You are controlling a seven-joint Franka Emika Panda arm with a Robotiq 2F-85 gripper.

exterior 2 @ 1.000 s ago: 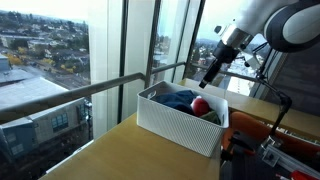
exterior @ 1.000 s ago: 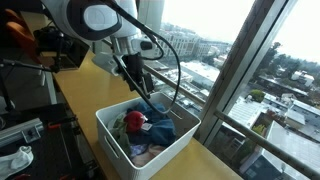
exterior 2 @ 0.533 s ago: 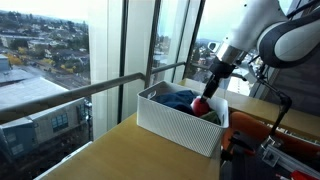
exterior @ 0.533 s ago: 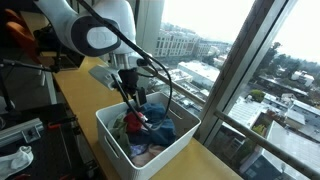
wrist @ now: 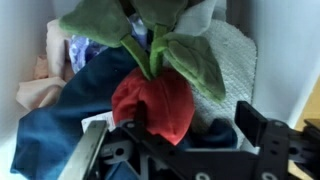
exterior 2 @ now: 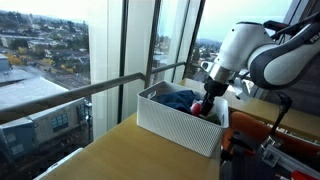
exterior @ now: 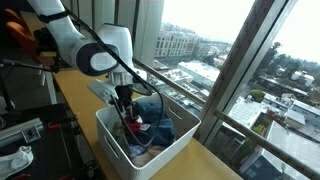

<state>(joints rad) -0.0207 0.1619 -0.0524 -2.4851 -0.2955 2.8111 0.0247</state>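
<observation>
Red plush toy (wrist: 155, 100), strawberry-like, with a tuft of green felt leaves (wrist: 150, 30). It lay on top of the heap inside the white basket (exterior: 118, 152), near the middle. It rested on a dark blue cloth (wrist: 55, 125), with a pale knitted cloth (wrist: 238, 60) beside the leaves. Being uppermost on the pile, it had nothing over it.

Its long axis ran from leaf tuft to red tip. In the wrist view the leaves pointed to the top of the picture and the red end toward the gripper (wrist: 172, 140).

The gripper hung over the toy, aimed down into the basket, probably because the walls bar any sideways approach. Jaws stood wide, one finger over the red body and the other off to its right in the wrist view, across its long axis. Nothing was gripped so far as I could see.

The basket sat on a wooden counter (exterior: 215, 162) beside the window (exterior: 250, 60).
</observation>
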